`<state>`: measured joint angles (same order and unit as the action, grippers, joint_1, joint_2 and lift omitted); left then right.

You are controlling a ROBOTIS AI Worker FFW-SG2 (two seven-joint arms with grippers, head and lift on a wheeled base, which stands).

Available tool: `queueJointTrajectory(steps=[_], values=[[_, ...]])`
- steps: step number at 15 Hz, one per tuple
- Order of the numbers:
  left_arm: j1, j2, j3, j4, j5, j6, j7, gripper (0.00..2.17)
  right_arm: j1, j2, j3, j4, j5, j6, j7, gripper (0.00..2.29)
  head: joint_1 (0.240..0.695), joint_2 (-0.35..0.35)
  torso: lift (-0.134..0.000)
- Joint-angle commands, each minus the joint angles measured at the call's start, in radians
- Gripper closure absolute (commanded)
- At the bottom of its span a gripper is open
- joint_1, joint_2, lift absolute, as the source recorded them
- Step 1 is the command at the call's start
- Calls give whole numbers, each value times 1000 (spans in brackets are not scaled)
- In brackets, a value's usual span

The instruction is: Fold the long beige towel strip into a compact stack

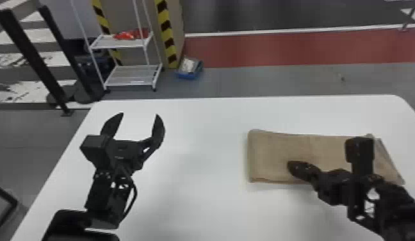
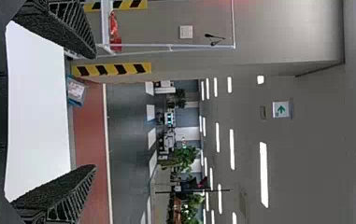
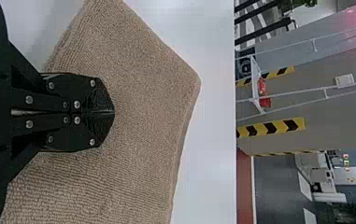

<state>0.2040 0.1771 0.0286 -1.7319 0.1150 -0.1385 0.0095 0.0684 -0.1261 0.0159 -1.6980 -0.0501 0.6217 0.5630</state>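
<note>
On the right half of the white table lies the beige towel (image 1: 280,147), flat and folded in layers, wider than it is deep. My right gripper (image 1: 291,166) is over the towel's near part, left of its middle. In the right wrist view the right gripper (image 3: 112,112) has its two fingers pressed together, with the towel (image 3: 143,88) spread below and around them; no cloth shows between them. My left gripper (image 1: 139,114) stands open above the table's left side, away from the towel. In the left wrist view the left gripper (image 2: 95,112) has its fingers wide apart with nothing between them.
The white table (image 1: 200,128) extends between the left arm and the towel. Beyond its far edge, on the floor, are a white wire shelf (image 1: 130,75) with red items, a blue bin (image 1: 189,69) and a pillar with yellow-black stripes (image 1: 166,32).
</note>
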Motion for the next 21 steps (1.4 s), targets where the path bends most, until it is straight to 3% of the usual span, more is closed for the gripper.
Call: queueJointTrajectory(steps=[1, 2, 6, 8, 9, 10, 12, 13, 15, 17, 18, 21], values=[[-3, 2, -3, 0, 0, 3, 0, 39, -16, 16, 44, 12, -10, 25, 0, 2013, 695, 136, -116], [-3, 4, -3, 0, 0, 3, 0, 39, -38, 19, 75, 32, -16, 37, 1, 2013, 695, 153, -116], [-5, 4, -4, 0, 0, 3, 0, 39, -78, 80, 134, 55, -40, 28, -12, 2013, 695, 215, -116], [-5, 4, -4, 0, 0, 3, -2, 39, -64, 85, 130, -5, -40, 7, -40, 2000, 695, 240, -116], [-1, 5, -4, -2, 0, 3, -2, 39, -48, 83, 110, -43, -42, 7, -40, 1889, 695, 246, -116], [2, 5, -4, -3, 0, 0, -3, 39, -33, 83, 78, -88, -42, 10, -40, 1615, 695, 247, -116], [3, 4, -18, -3, 5, 0, -16, 46, -19, 74, -4, -121, -71, 25, -40, 167, 695, 226, -116], [5, 5, -36, -5, 6, 3, -19, 93, -19, 63, -51, -126, -91, 28, -35, -2, 695, 208, -116], [9, 4, -78, -6, 6, 3, -20, 93, -30, 39, -146, -118, -122, 31, -20, 29, 695, 160, -116], [9, 4, -125, -6, 6, 6, -37, 93, -45, -4, -229, -62, -203, 31, -11, 66, 695, 100, -116], [8, 1, -145, -6, 11, 9, -43, 164, -55, -17, -257, -37, -221, 31, -11, 66, 695, 25, -116], [5, -1, -210, -9, 15, 116, -112, 714, -84, -37, -290, 32, -231, 34, -11, 70, 695, -72, -116]])
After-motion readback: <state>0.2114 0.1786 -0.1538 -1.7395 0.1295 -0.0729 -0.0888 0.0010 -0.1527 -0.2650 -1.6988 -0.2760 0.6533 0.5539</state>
